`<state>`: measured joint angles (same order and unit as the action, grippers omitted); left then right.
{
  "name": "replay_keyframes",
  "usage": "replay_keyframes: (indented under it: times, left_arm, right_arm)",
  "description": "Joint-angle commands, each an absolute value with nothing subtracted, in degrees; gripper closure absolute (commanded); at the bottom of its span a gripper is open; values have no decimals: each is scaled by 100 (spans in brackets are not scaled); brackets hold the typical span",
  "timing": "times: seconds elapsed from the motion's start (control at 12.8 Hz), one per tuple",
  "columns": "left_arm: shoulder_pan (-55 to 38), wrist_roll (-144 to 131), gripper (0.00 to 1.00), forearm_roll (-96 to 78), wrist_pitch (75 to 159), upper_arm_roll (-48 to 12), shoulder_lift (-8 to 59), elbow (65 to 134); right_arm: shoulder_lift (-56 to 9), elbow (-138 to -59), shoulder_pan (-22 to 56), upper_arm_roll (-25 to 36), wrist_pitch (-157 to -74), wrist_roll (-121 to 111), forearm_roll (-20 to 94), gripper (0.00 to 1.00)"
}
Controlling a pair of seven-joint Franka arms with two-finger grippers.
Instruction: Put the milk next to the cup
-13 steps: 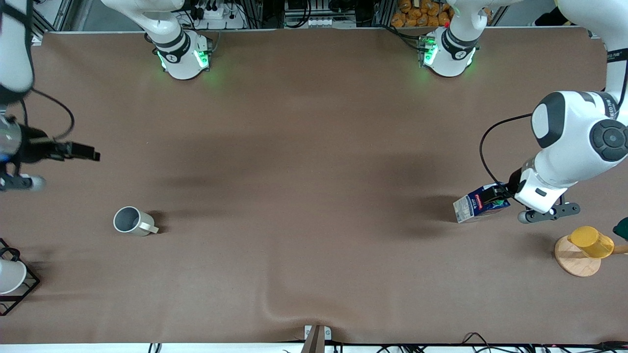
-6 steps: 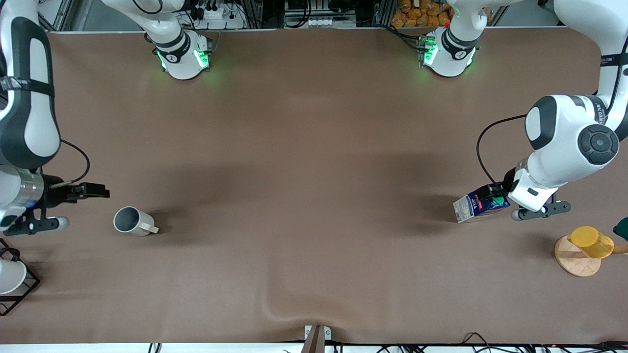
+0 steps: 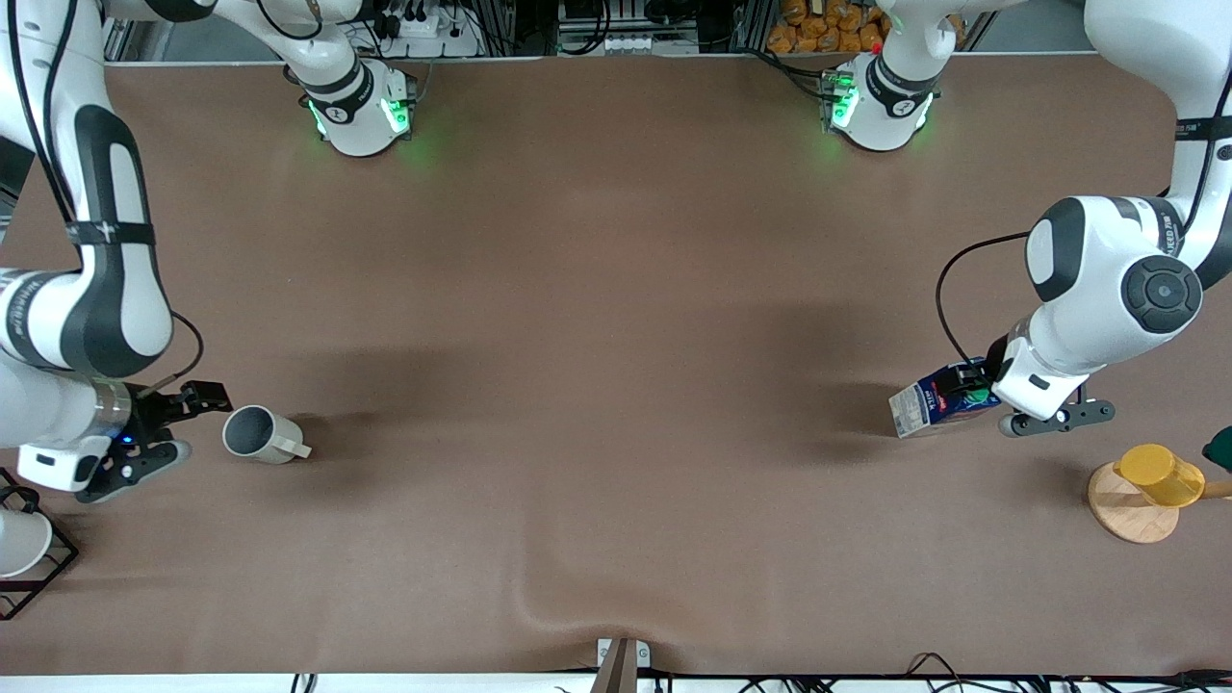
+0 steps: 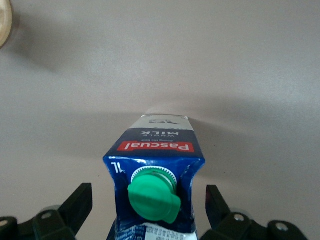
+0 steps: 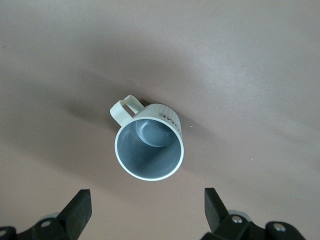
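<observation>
Standing on the brown table (image 3: 616, 318) toward the left arm's end, at about four o'clock from the table's middle in the front view, the one milk carton (image 3: 938, 403) (image 4: 156, 165) is dark blue with a red label, a white side panel and a green round cap (image 4: 152, 194). The left gripper (image 3: 967, 388) (image 4: 149, 210) is at the carton's top, its two black fingers (image 4: 76, 206) spread wide on either side of the gable, with clear gaps between each finger and the carton in the left wrist view; nothing is grasped.

One light grey-white mug (image 3: 258, 435) (image 5: 149, 147) stands upright toward the right arm's end, at about eight o'clock from the table's middle, well apart from the milk. Its interior is grey, and its small handle (image 3: 295, 448) points toward the table's middle at roughly four o'clock. The right gripper (image 3: 192, 404) (image 5: 147, 210) hovers just beside the mug, toward the table's edge, with both fingers (image 5: 77, 209) splayed apart and empty.

Two other cups sit at the table's ends: one yellow cup (image 3: 1160, 474) on a round wooden base (image 3: 1131, 510), nearer the front camera than the milk, and one white cup (image 3: 21, 541) in a black wire rack (image 3: 43, 568), nearer the front camera than the mug.
</observation>
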<state>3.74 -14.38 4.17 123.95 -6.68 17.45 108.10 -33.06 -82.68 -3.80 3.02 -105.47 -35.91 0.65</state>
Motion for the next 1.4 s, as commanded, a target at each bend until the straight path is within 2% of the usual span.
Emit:
replay_keyframes:
  times: [0.0,0.08,0.16,0.23,0.47,0.62,0.7,0.78,1.32]
  left_arm:
    - [422,-1389,15,554,12419,-686,1837,10679]
    - [422,-1380,26,554,12419,-686,1854,10661]
    - [413,-1389,30,554,12419,-686,1854,10661]
    - [396,-1371,41,554,12428,-686,1863,10644]
    - [395,-1336,49,562,12410,-686,1925,10556]
    - [361,-1345,49,606,12340,-694,1864,10538]
    - [360,-1345,48,606,12322,-720,1802,10503]
    - [360,-1345,48,606,12227,-747,1741,10477]
    - [360,-1424,47,615,11409,-1116,1688,9783]
  right_arm:
    - [-3646,-8130,-465,290,-10651,-4242,-35,0]
    - [-3752,-8139,-553,290,-10922,-4541,-35,0]
    - [-3788,-8139,-554,290,-11099,-4796,-44,0]
    - [-3849,-8139,-554,290,-11153,-5008,-70,0]
    - [-4157,-8139,-598,281,-11380,-5107,0,0]
    - [-4218,-8174,-545,281,-11513,-5072,79,0]
    - [-4297,-8174,-545,281,-11522,-5115,88,32]
    - [-4307,-8174,-580,281,-11514,-5194,88,99]
    - [-4245,-8122,-536,255,-11426,-5229,114,100]
